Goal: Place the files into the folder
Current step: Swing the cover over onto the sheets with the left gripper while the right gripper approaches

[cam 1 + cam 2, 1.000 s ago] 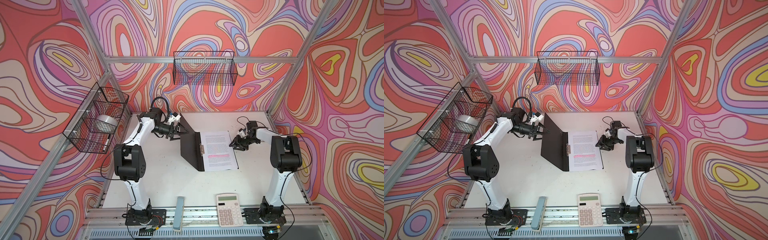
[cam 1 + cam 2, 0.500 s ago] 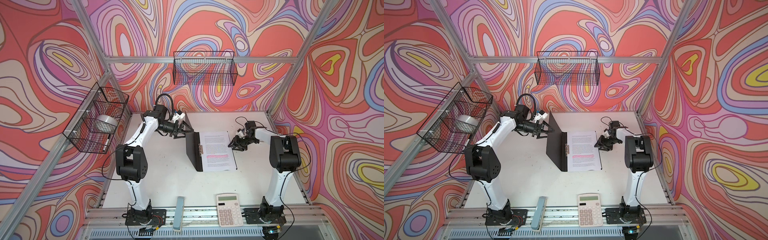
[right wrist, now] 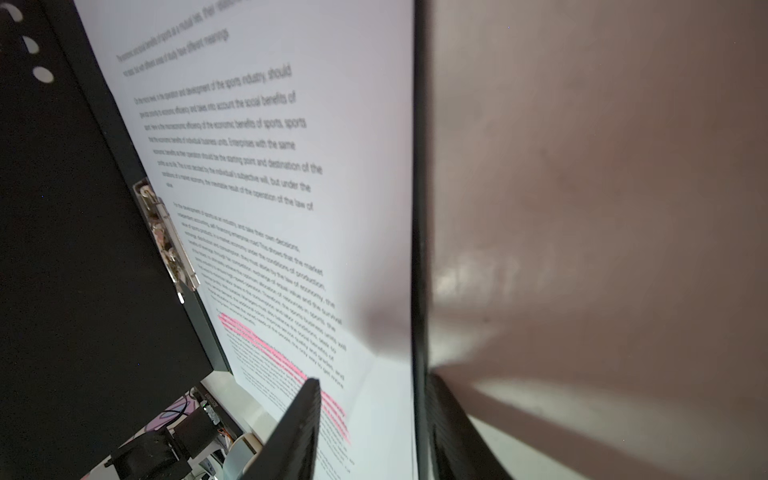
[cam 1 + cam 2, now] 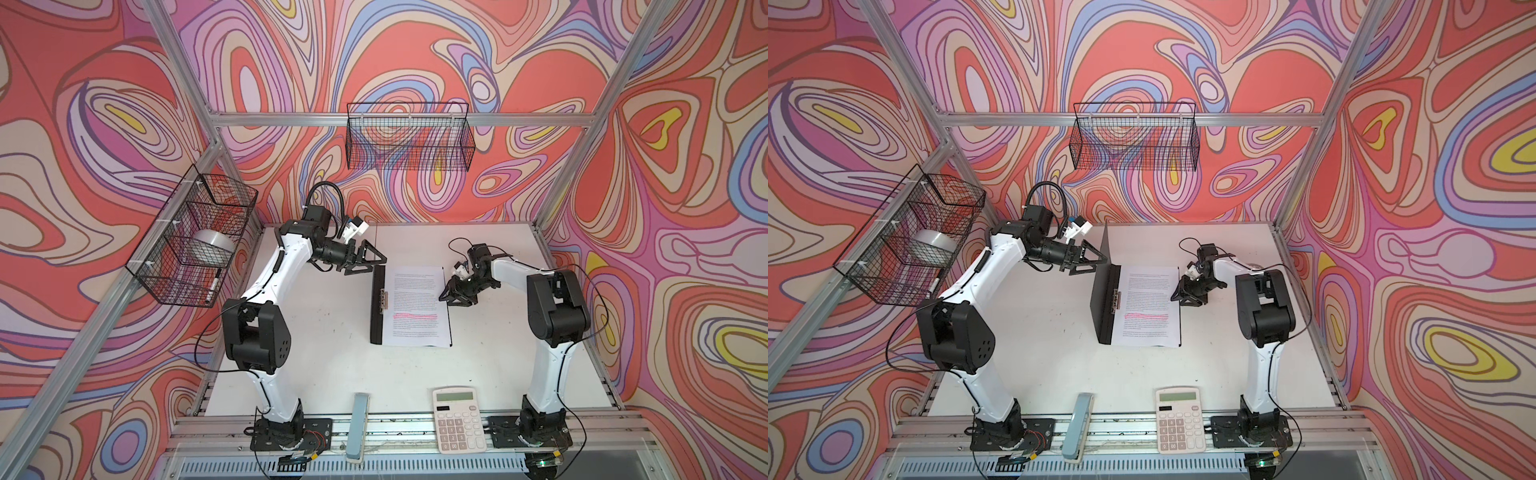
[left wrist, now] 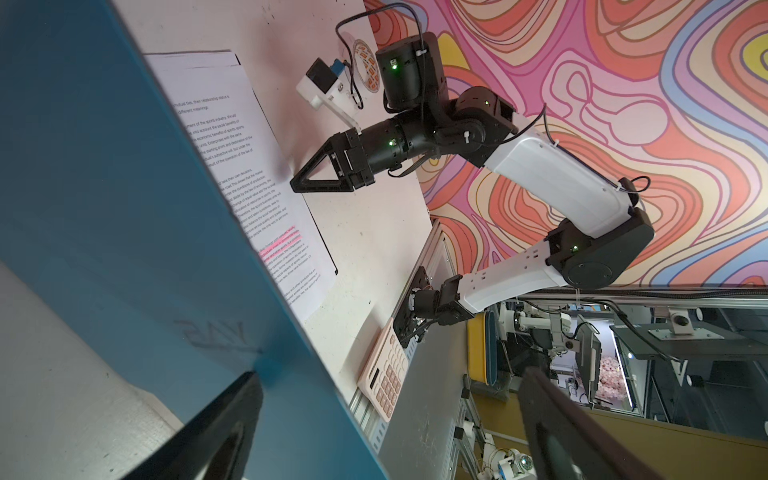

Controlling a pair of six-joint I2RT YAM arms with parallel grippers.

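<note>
Left gripper (image 4: 380, 264), jaws fully spread and clasping nothing, is tipping the cover of the folder (image 4: 1100, 316) further upright beside the files (image 4: 417, 291) lying inside. Right gripper (image 4: 445, 301) is staying half-open at their edge, grip unclear.

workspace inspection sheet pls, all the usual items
surface: white table, faint scuffs
job's things: folder open, front cover nearly upright; files flat on its back half
clutter: calculator, pale blue bar at the front edge
grippers: left gripper open astride the raised cover; right gripper part open, tips at the files' right edge
cables: black loops at both wrists, clear of folder
surroundings: wire basket on the back wall; another at left holding a tape roll
</note>
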